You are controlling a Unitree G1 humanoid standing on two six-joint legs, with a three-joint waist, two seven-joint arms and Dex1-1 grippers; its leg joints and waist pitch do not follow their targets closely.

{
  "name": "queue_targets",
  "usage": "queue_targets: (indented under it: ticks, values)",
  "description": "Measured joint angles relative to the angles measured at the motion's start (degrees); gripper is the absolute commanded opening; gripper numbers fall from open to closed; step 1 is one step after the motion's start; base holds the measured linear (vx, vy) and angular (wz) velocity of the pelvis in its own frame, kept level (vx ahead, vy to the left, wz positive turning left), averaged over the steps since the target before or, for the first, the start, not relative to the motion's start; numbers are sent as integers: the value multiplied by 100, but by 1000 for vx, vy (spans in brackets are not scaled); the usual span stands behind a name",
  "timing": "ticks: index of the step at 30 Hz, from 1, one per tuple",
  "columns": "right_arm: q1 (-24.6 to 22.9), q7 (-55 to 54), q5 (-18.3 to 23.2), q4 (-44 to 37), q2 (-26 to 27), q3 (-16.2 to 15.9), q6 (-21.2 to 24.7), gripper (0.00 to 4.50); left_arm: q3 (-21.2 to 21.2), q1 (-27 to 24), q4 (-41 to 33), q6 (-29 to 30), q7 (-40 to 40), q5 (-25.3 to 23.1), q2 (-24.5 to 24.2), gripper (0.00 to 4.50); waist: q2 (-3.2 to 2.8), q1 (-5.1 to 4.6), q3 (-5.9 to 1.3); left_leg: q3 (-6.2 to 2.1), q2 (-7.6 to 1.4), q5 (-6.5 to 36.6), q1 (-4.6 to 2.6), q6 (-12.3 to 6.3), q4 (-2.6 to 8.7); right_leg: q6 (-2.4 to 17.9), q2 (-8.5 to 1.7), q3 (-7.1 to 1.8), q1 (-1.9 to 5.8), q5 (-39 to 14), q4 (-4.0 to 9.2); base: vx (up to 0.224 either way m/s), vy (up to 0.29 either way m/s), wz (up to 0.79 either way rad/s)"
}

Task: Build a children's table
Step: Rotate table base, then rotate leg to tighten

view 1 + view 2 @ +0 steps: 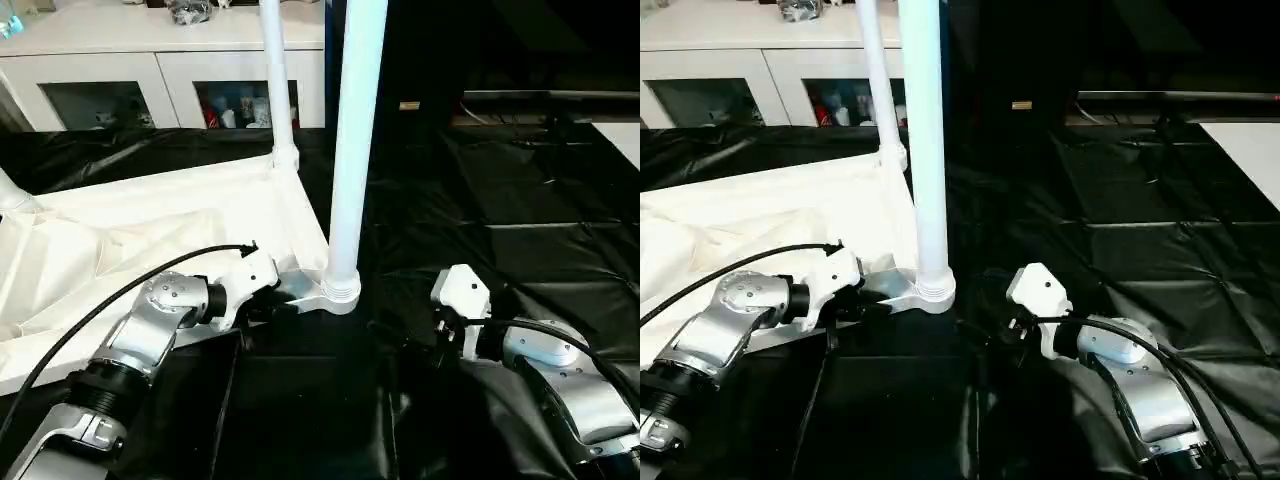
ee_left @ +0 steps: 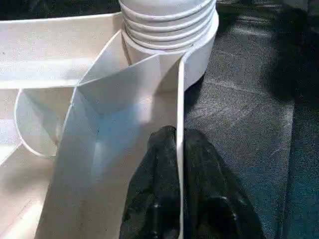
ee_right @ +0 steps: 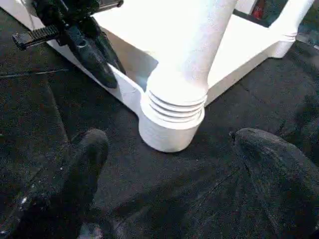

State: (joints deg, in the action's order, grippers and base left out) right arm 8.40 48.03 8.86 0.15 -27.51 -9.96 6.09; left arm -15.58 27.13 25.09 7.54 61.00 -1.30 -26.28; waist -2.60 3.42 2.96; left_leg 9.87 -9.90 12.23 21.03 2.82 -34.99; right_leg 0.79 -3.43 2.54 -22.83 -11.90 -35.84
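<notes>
Left pincer (image 2: 180, 149) pinches the children's table (image 1: 150, 225) by its thin rim, light stiff plastic, slippery; right pincer (image 3: 164, 174) gapes empty.

surface: black-sheeted table (image 1: 520, 230) | on it: children's table (image 1: 180, 215), upside down

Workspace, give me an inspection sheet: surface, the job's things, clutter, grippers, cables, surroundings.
Surface: black sheet covering the large table, wrinkled.
Job's things: children's table top lies underside up; near leg stands upright in its corner socket; a second leg stands at the far corner.
Clutter: nothing seen.
Grippers: left gripper shut on the top's thin rim wall beside the socket; right gripper open, apart from the socket, holding nothing.
Cables: black cable arcs over the left forearm; another runs along the right.
Surroundings: white glass-door cabinet behind.
</notes>
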Motion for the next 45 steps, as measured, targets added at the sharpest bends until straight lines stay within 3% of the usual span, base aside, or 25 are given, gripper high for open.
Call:
queue_targets:
  ticks: [9,16,23,26,30,45]
  values:
    - [48,2,-4,10,104,-69,0,450,-45,-40,-102,5,113,-8,-70,1,6,-20,-4,0,0,1,3,-3,1,0,0,1,-2,-1,6,0,0,0]
    - [234,361,202,323,337,-236,-19,450,-109,-77,-72,-397,205,-53,6,1,4,1,-4,0,0,0,2,-1,0,0,-1,0,-2,0,1,0,0,0]
    - [723,77,36,928,688,-244,-181,450,-276,-149,-297,-406,360,-56,70,1,-3,98,-9,1,0,-12,-7,-7,-1,1,-5,1,-2,0,-4,0,0,0]
    - [763,77,22,1035,711,-249,-194,450,-331,-149,-341,-413,381,-63,92,1,-4,161,-10,4,0,-13,-6,-8,-1,1,-6,0,-2,0,-5,0,0,0]
    - [806,136,11,1216,701,-260,-232,450,-332,-149,-341,-422,381,-70,95,1,-4,168,-10,4,0,-13,-4,-8,-1,1,-6,1,-2,0,-7,0,0,0]
    - [1005,320,-42,1692,799,-314,-416,316,-333,-149,-340,-432,378,-76,77,0,-3,166,-9,4,0,-14,-3,-8,-3,0,-6,1,-4,0,-10,0,0,0]
